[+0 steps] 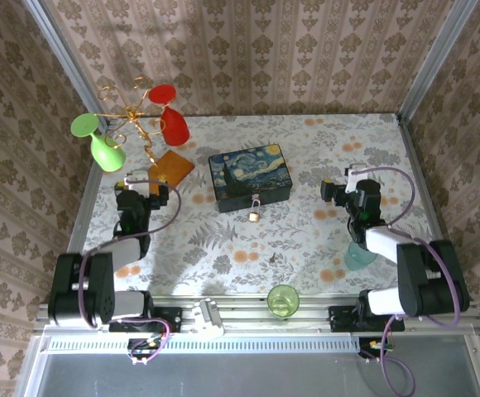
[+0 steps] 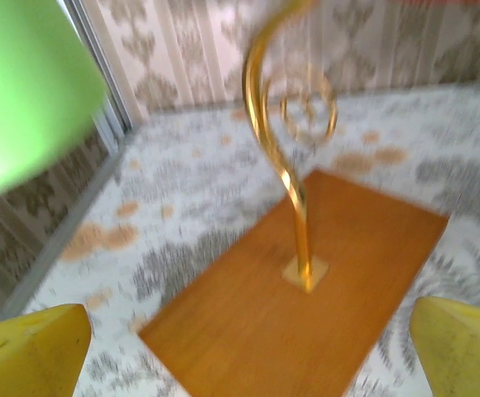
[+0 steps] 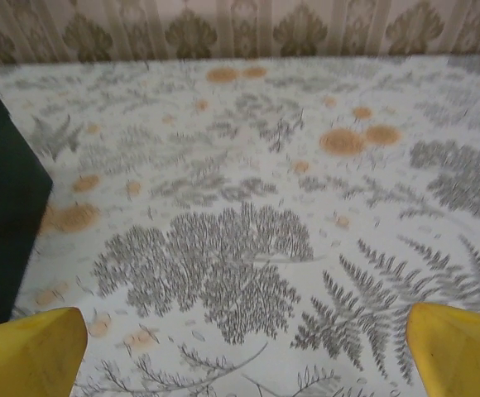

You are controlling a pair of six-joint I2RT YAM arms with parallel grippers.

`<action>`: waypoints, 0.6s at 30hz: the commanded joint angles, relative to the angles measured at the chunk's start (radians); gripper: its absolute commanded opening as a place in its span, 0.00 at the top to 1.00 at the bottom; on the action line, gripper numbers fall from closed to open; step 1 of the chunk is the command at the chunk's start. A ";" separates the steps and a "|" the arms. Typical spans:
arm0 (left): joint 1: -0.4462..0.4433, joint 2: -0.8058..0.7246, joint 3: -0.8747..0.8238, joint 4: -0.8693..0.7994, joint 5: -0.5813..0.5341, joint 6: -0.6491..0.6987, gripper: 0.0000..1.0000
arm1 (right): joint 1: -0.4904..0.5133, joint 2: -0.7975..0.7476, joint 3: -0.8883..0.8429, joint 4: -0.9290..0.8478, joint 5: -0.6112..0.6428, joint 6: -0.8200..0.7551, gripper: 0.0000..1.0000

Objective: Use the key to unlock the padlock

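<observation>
Top view overhead, facing down; wrist views low, near table (image 1: 323, 157).

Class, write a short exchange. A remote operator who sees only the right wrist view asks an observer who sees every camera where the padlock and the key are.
Operator: My right gripper is open over the floral cloth, with a dark box at my left. Where is the padlock?
Observer: The padlock sits at the middle of that box's front side, right by its clasp.
Operator: And the key?
Observer: A tiny dark speck, probably the key, lies on the cloth. It is nearer the arms' bases than the padlock and apart from it.
</observation>
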 commanded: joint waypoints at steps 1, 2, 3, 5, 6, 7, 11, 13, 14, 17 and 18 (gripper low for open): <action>-0.017 -0.122 0.012 -0.137 -0.031 -0.044 0.00 | 0.008 -0.095 0.065 -0.158 0.027 0.029 0.00; -0.020 -0.156 0.016 -0.168 -0.031 -0.083 0.00 | 0.009 -0.111 0.077 -0.188 0.017 0.042 0.00; -0.019 -0.196 0.025 -0.207 -0.013 -0.141 0.00 | 0.008 -0.135 0.086 -0.216 0.000 0.054 0.00; -0.019 -0.256 0.042 -0.271 0.077 -0.254 0.00 | 0.009 -0.174 0.106 -0.270 -0.052 0.073 0.00; -0.017 -0.278 0.047 -0.280 0.152 -0.309 0.00 | 0.011 -0.195 0.118 -0.303 -0.088 0.081 0.00; -0.019 -0.293 0.046 -0.268 0.252 -0.353 0.00 | 0.010 -0.215 0.126 -0.333 -0.125 0.097 0.00; -0.099 -0.290 0.055 -0.263 0.356 -0.501 0.00 | 0.034 -0.262 0.150 -0.409 -0.289 0.183 0.00; -0.207 -0.267 0.115 -0.393 0.318 -0.481 0.00 | 0.117 -0.252 0.177 -0.467 -0.296 0.195 0.00; -0.252 -0.251 0.137 -0.433 0.293 -0.473 0.00 | 0.162 -0.240 0.189 -0.495 -0.272 0.185 0.00; -0.399 -0.171 0.175 -0.436 0.276 -0.497 0.00 | 0.253 -0.183 0.203 -0.509 -0.269 0.215 0.00; -0.451 -0.140 0.186 -0.428 0.276 -0.518 0.00 | 0.264 -0.160 0.191 -0.477 -0.284 0.252 0.00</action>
